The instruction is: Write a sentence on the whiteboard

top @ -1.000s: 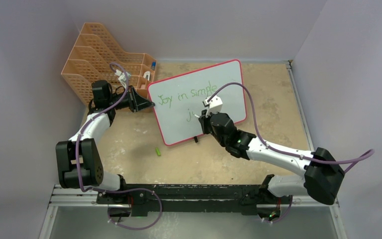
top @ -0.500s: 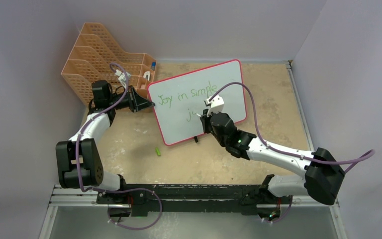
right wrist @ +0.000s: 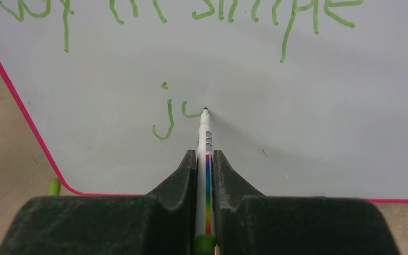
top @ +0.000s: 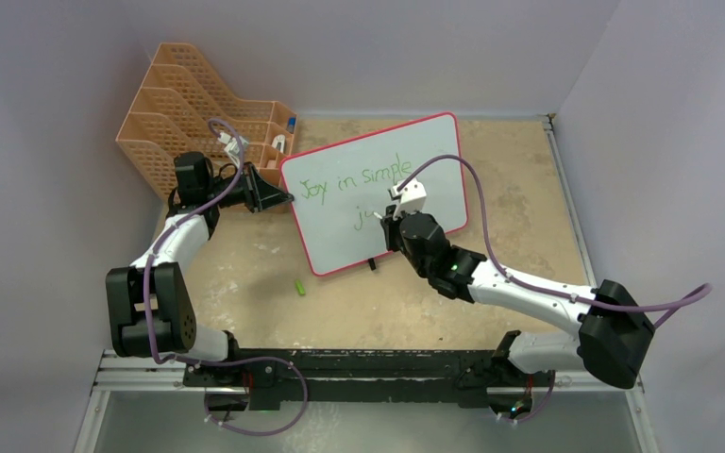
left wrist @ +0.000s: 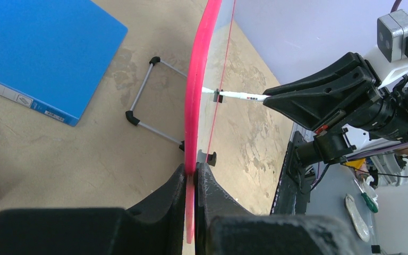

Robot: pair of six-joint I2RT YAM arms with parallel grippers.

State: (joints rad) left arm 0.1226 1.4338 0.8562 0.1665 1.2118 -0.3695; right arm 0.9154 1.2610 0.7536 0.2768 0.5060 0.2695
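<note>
Left gripper (left wrist: pixel 191 178) clamps the whiteboard (top: pixel 425 160) rim, steadying it propped up mid-table for writing. Right gripper (right wrist: pixel 205 159) is closed on the marker (right wrist: pixel 206 135), tip touching the board. The sentence (top: pixel 357 182) is unfinished: line two has only "j" plus a part-stroke.

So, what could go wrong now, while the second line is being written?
1. The left tool pinches only the thin pink frame of the whiteboard; writing pressure might tilt or slide it.
2. The marker is gripped well behind its tip by the right tool; it might twist and spoil the half-written letter.
</note>
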